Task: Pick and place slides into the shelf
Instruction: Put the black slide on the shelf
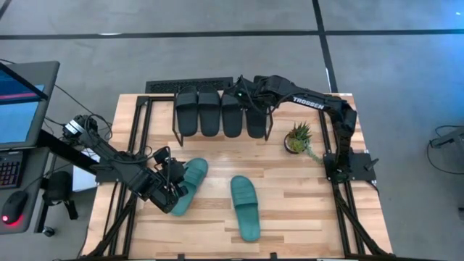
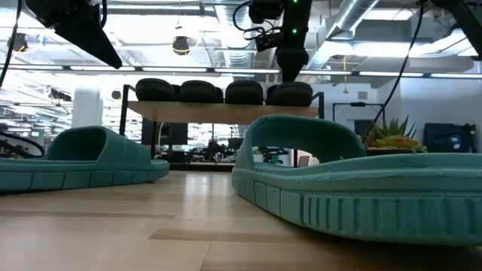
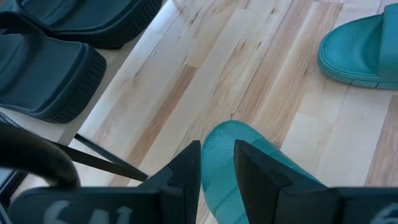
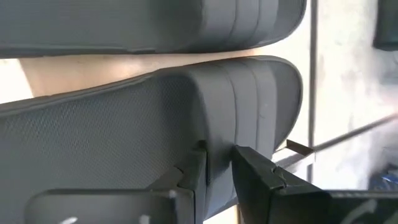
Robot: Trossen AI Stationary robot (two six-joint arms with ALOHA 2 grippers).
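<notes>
My left gripper (image 3: pixel 217 163) is held part open and empty above a teal slide (image 1: pixel 187 185), which lies on the table (image 1: pixel 304 196). The second teal slide (image 1: pixel 245 206) lies flat off to that gripper's side, well apart from it. My right gripper (image 4: pixel 217 163) is reached over the shelf (image 2: pixel 226 111), fingers pinched on the edge of the end black slide (image 1: pixel 254 114). Beside it, three more black slides (image 1: pixel 209 112) sit in a row on the shelf top, touching side by side. A potted plant (image 1: pixel 297 138) stands near the shelf's end, close to the right gripper.
</notes>
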